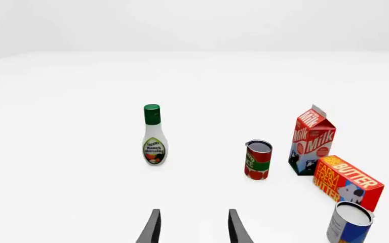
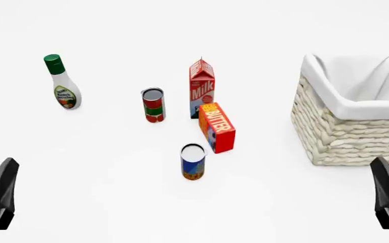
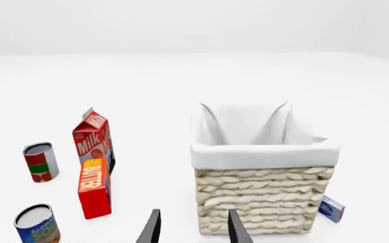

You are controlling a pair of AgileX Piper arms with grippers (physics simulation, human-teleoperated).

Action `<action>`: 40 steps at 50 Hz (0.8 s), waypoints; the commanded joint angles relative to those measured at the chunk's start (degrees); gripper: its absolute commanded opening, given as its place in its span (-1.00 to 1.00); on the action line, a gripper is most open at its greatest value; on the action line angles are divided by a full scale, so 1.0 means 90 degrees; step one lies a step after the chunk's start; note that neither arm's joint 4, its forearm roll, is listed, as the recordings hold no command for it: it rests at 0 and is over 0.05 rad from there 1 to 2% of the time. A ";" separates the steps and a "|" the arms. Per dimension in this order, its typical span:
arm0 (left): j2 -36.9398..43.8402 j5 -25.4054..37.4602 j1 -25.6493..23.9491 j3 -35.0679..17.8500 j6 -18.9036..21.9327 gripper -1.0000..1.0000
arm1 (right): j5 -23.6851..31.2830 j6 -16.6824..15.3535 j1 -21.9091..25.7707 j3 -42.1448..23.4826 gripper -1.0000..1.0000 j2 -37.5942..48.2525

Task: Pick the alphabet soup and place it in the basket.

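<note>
The fingers (image 1: 153,228) of the left gripper (image 1: 193,229) are spread apart with nothing between them, and the right gripper (image 3: 193,227) has its fingers (image 3: 233,226) parted in the same way, also with nothing held; both arms are low at the near edge of the table (image 2: 100,172), well apart from everything. The alphabet soup (image 2: 192,162) stands upright near the middle, nearer to the arms than the other things, and nothing has gripped it. I think the main danger is the butter box (image 2: 217,127), which lies just beside the can on its far right side: a wide approach from that side could push the box or tip the can. The red-and-green can (image 2: 153,105) has a similar shape, so taking the wrong one is possible. The milk carton (image 2: 201,88) behind the box could fall if it is hit. The basket (image 2: 343,136) is on the right, and its high rim could catch a can carried too low. The table is plain white and smooth, so a pushed can may slide easily. The room is white without visible features.
</note>
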 commanded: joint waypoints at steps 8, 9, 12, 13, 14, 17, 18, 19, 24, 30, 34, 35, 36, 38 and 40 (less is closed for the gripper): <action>0.0000 0.0000 0.0000 0.0000 0.0000 1.00 | 0.0055 -0.0087 0.0017 -0.0021 1.00 0.0020; 0.0000 0.0000 0.0000 0.0000 0.0000 1.00 | 0.0059 -0.0085 0.0022 -0.0026 1.00 0.0019; 0.0000 0.0000 0.0000 0.0000 0.0000 1.00 | 0.0081 -0.0083 0.0056 -0.0048 1.00 0.0011; 0.0000 0.0000 0.0000 0.0000 0.0000 1.00 | 0.0089 -0.0082 0.0064 -0.0056 1.00 0.0008; 0.0000 0.0000 0.0000 0.0000 0.0000 1.00 | 0.0105 -0.0080 0.0094 -0.0082 1.00 0.0004; 0.0000 0.0000 0.0000 0.0000 0.0000 1.00 | 0.0138 -0.0075 0.0136 -0.0133 1.00 -0.0002; 0.0000 0.0000 0.0000 0.0000 0.0000 1.00 | 0.0135 -0.0070 0.0162 -0.0177 1.00 0.0029; 0.0000 0.0000 0.0000 0.0000 0.0000 1.00 | 0.0158 -0.0071 0.0179 -0.0211 1.00 0.0024; 0.0000 0.0000 0.0000 0.0000 0.0000 1.00 | 0.0302 -0.0073 0.0293 -0.0476 1.00 0.0003; 0.0000 0.0000 0.0000 0.0000 0.0000 1.00 | 0.0470 -0.0106 0.0490 -0.0818 1.00 -0.0010; 0.0000 0.0000 0.0000 0.0000 0.0000 1.00 | 0.0587 -0.0125 0.0675 -0.1068 1.00 -0.0012; 0.0000 0.0000 0.0000 0.0000 0.0000 1.00 | 0.0622 -0.0133 0.0714 -0.1123 1.00 -0.0012; 0.0000 0.0000 0.0000 0.0000 0.0000 1.00 | 0.0671 -0.0178 0.0825 -0.1219 1.00 -0.0013; 0.0000 0.0000 0.0000 0.0000 0.0000 1.00 | 0.0703 -0.0206 0.0892 -0.1265 1.00 -0.0013; 0.0000 0.0000 0.0000 0.0000 0.0000 1.00 | 0.0778 -0.0225 0.1025 -0.1365 1.00 -0.0012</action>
